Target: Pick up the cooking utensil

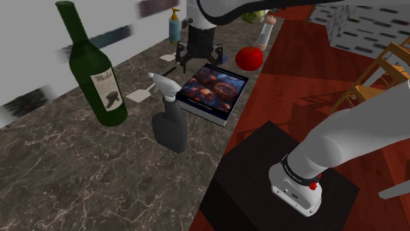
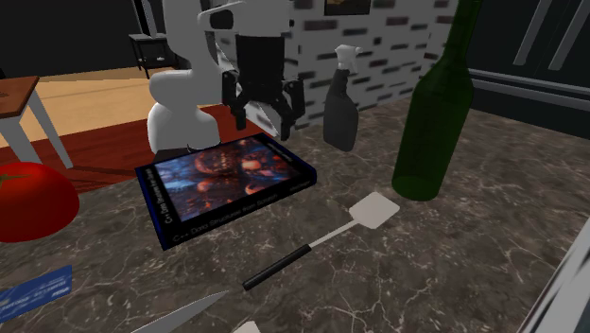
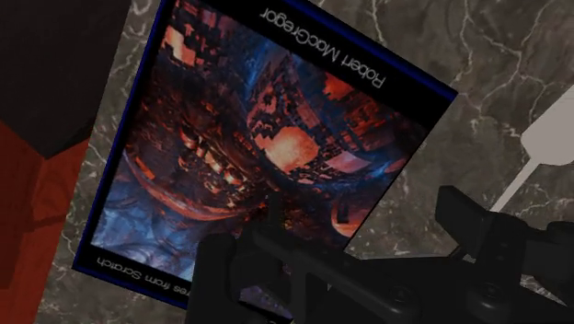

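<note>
Approach step: the gripper (image 2: 265, 115) hovers wide open over the book (image 2: 227, 180), holding nothing. The spatula (image 2: 326, 236) lies flat on the bench (image 2: 454, 274), just beside the book. The next move calls for shifting across and descending onto its dark handle.

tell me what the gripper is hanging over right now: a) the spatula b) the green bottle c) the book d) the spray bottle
C: the open gripper hangs over the book, whose cover lies under the fingers in the wrist view; the spatula lies off to one side.
</note>
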You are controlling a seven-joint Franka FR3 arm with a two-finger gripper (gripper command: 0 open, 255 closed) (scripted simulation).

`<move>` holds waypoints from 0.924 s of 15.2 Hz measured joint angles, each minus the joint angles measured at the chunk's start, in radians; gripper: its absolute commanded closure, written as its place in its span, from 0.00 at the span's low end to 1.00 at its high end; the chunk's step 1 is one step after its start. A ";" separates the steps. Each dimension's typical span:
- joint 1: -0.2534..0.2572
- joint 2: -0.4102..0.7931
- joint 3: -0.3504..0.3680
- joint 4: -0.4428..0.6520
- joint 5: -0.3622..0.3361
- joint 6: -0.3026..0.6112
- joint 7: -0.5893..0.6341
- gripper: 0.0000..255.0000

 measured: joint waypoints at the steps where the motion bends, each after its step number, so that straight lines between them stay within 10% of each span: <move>1: -0.007 0.044 0.022 0.030 -0.016 0.012 0.056 0.00; 14: 0.073 0.645 0.080 0.563 -0.328 -0.021 0.722 0.00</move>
